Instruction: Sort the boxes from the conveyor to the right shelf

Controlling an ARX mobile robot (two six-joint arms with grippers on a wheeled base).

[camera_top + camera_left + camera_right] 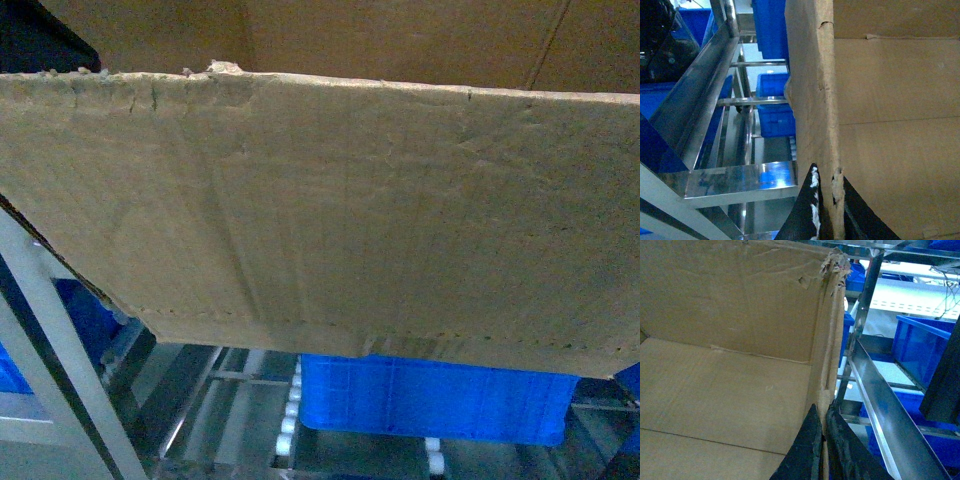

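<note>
Box (340, 210) fills most of the head view: brown corrugated cardboard, ragged top edge, perforated line near the base. We see it held up off any surface, tilted, lower edge hanging above the right shelf (180, 390), w/ steel rails and white roller wheels (290, 420) visible underneath. A blue bin (430, 395) sits on the shelf rollers below the box.

Left wrist view: shelf frame runs beside the box's outer wall; more blue bins behind. Right wrist view: same arrangement on the other side, a shiny rail just beside the box wall, blue bins beyond it. Box interior is bare cardboard in both.

Left gripper (827, 210): nearly closed, black fingers (807, 210) pinching the box's side wall, one outside, one inside, torn edge betw. them.

Right gripper (824, 450): likewise clamped on the opp. side wall, fingers (805, 452) either side of the cardboard, close to the torn corner.

Conveyor: the shelf's roller track, visible under the box in the head view.
</note>
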